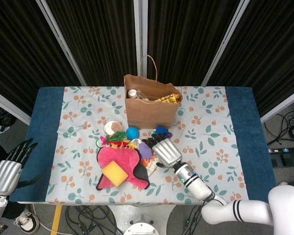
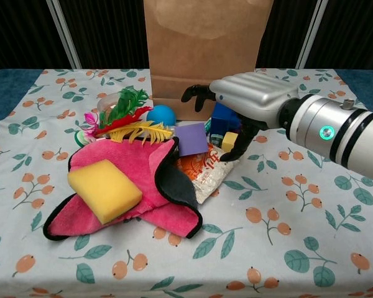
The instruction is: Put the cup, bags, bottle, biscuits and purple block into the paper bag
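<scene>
The brown paper bag (image 1: 151, 105) stands at the back middle, with a bottle (image 1: 133, 93) and a yellow snack bag (image 1: 168, 99) showing in its mouth. In front of it lie a cup (image 1: 112, 128), a purple block (image 2: 193, 138) and an orange-and-white biscuit packet (image 2: 206, 174). My right hand (image 2: 248, 105) hovers just right of the purple block, above the packet. Its fingers are apart and curved down, its thumb reaches toward the packet, and it holds nothing. My left hand (image 1: 12, 164) hangs beyond the table's left edge with fingers spread and empty.
A pink cloth (image 2: 130, 180) with a yellow sponge (image 2: 102, 189) on it lies left of the packet. Coloured feathers (image 2: 127, 118), a blue ball (image 2: 160, 115) and a blue toy (image 2: 222, 119) with a small yellow block (image 2: 230, 141) crowd the bag's foot.
</scene>
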